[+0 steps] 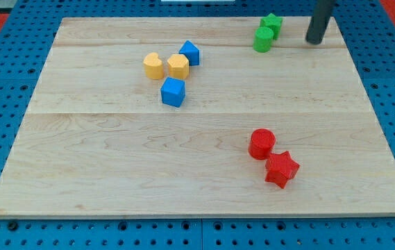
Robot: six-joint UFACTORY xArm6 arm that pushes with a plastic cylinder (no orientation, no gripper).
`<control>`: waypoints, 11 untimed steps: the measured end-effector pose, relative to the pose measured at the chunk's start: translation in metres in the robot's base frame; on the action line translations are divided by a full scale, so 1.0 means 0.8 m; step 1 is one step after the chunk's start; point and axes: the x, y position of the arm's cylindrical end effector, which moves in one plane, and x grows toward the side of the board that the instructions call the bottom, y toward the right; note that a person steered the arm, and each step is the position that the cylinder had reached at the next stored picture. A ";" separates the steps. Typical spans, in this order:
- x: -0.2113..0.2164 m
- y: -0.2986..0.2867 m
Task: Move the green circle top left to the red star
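Observation:
The green circle (pixel 263 39) stands near the view's top, right of centre, touching a second green block (pixel 271 23) just above and right of it. The red star (pixel 281 169) lies at the lower right, with a red circle (pixel 261 144) touching its upper left. My tip (pixel 314 42) is at the view's top right, to the right of the green circle and a short gap from it.
A yellow heart (pixel 153 66), a yellow hexagon (pixel 178 66) and two blue blocks (pixel 189 52) (pixel 173 92) cluster left of centre near the top. The wooden board (pixel 114 173) lies on a blue pegboard surface.

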 end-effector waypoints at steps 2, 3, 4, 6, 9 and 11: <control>-0.057 -0.137; 0.006 -0.143; 0.056 -0.153; 0.172 -0.144; 0.183 -0.109; 0.280 -0.147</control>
